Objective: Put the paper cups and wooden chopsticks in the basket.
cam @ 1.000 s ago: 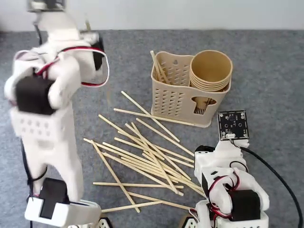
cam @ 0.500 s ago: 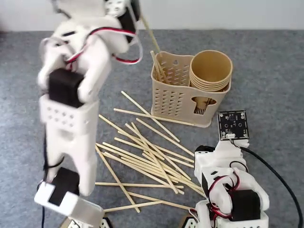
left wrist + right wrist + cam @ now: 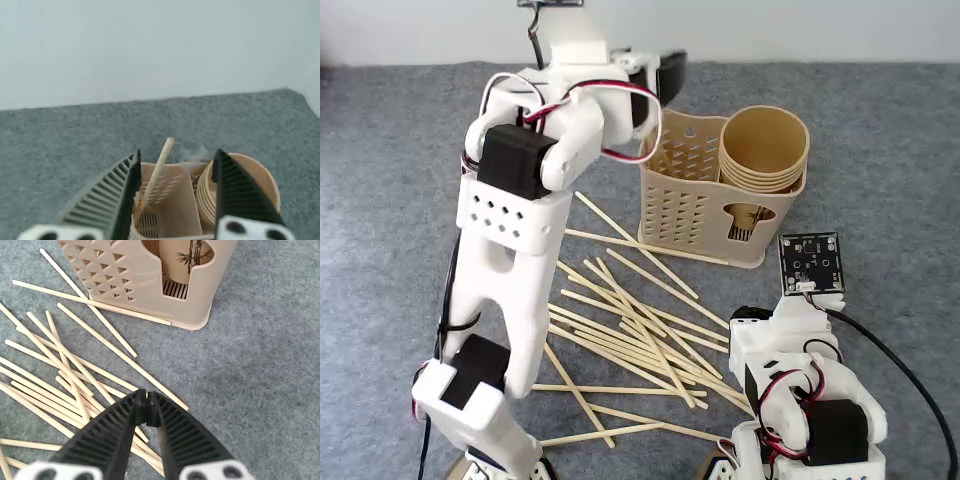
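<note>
A beige slotted basket (image 3: 692, 205) stands on the grey carpet, with a stack of paper cups (image 3: 763, 150) in its right compartment. Several wooden chopsticks (image 3: 630, 330) lie scattered in front of it. My left gripper (image 3: 658, 82) hangs open above the basket's left compartment. In the left wrist view a chopstick (image 3: 159, 170) leans upright in the basket (image 3: 172, 210) between the spread jaws of that gripper (image 3: 177, 152), beside the cups (image 3: 255, 165). My right gripper (image 3: 147, 394) is shut on nothing, low over the carpet by the loose chopsticks (image 3: 75, 365), just in front of the basket (image 3: 130, 270).
The right arm (image 3: 800, 390) sits folded at the front right, its small black board (image 3: 810, 262) close to the basket's front corner. A pale wall runs along the back of the carpet. Bare carpet lies to the right of the basket.
The left arm swung from the far left to over the basket, carrying a chopstick half a second ago. Its jaws now stand open. The right arm kept still.
</note>
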Controlling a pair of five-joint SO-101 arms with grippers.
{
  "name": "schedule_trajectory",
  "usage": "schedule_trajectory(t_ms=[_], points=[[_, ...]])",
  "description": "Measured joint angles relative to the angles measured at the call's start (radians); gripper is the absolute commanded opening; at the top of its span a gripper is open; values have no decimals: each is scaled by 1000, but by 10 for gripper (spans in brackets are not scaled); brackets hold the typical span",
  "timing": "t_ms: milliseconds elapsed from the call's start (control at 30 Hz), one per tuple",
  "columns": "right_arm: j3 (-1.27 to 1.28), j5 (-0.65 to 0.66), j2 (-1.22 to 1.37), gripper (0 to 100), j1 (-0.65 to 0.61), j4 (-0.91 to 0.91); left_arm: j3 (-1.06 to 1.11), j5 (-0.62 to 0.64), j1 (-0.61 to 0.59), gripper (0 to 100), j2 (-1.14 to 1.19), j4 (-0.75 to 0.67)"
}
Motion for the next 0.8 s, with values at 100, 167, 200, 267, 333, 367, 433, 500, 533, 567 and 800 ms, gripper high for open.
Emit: schedule_trajectory(t_ms=[100,167,200,267,333,367,433,500,533,567,800], points=[[0,0,0,20,0,0,2,0,-26,220,-78,48],[0,0,0,20,0,0,0,0,-74,217,-147,86],[0,0,0,20,0,0,0,0,-104,217,-178,115],[0,0,0,20,0,-2,0,-2,-180,217,-230,183],[0,0,0,20,0,-11,0,-2,-267,217,-262,262],[0,0,0,20,-2,-20,0,-2,-318,217,-273,290],[0,21,0,20,0,-41,35,-6,-420,217,-288,308],[0,40,8,20,-25,-57,92,-29,-534,217,-298,316],[0,44,21,20,-40,-66,129,-46,-585,217,-299,316],[0,49,44,20,-60,-74,167,-71,-626,216,-302,316],[2,58,321,24,-189,-224,485,-245,-793,81,-345,316]])
